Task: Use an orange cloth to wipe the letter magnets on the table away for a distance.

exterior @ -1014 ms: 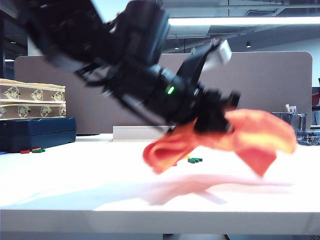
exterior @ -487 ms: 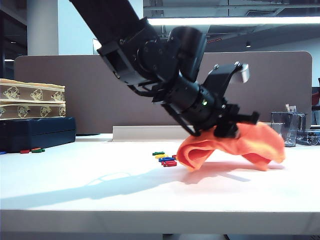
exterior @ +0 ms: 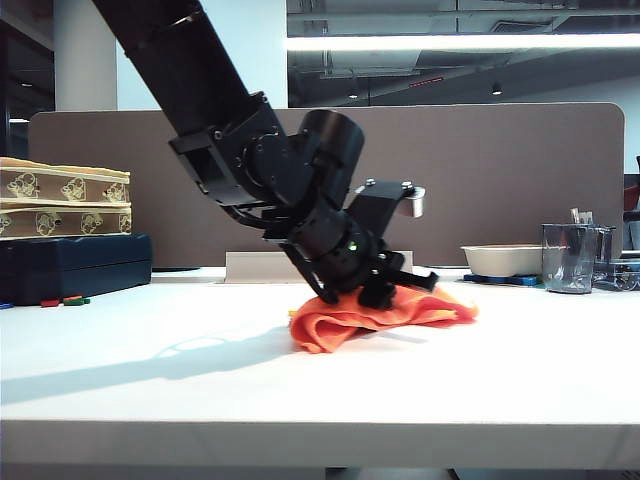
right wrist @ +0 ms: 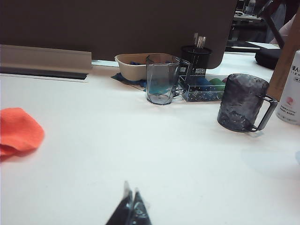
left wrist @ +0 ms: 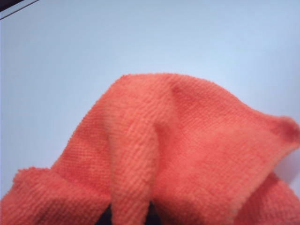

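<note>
The orange cloth lies bunched on the white table, near the middle. My left gripper comes down from the upper left and presses into the cloth from above. In the left wrist view it is shut on a raised fold of the cloth, with only dark finger edges showing on either side. A yellow letter magnet peeks out at the cloth's left edge; I cannot tell if the others are beneath it. My right gripper hovers shut and empty over bare table, with a corner of the cloth off to one side.
A beige bowl and a clear cup stand at the back right. A dark blue case under patterned boxes is at the left, with small red and green pieces beside it. A grey mug and a pen holder stand near the right arm.
The left arm has swung the cloth down out of the air and leftward onto the table. The cloth now covers the spot where the coloured magnets showed half a second ago.
</note>
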`<act>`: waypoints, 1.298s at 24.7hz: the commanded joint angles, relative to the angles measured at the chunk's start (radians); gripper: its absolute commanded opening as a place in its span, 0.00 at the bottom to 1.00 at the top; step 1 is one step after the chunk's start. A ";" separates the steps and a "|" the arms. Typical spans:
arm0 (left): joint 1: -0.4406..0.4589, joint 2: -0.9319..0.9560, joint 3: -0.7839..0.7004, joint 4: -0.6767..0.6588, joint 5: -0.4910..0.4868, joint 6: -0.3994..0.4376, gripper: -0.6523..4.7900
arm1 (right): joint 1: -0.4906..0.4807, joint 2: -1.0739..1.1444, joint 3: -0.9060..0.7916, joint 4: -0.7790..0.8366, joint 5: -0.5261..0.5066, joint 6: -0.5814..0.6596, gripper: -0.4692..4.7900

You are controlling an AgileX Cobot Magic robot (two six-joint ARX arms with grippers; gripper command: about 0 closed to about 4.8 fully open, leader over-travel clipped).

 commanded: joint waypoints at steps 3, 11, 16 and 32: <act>0.071 -0.003 0.003 -0.015 -0.053 0.005 0.15 | 0.000 -0.004 -0.008 0.013 0.001 0.001 0.08; 0.198 -0.010 0.003 -0.051 -0.055 0.004 0.15 | 0.000 -0.004 -0.008 0.013 0.001 0.001 0.08; 0.267 -0.016 0.002 -0.070 -0.058 0.003 0.15 | 0.000 -0.004 -0.008 0.013 0.001 0.001 0.08; 0.532 -0.024 0.002 -0.082 -0.121 0.004 0.15 | 0.000 -0.004 -0.008 0.013 0.001 0.001 0.08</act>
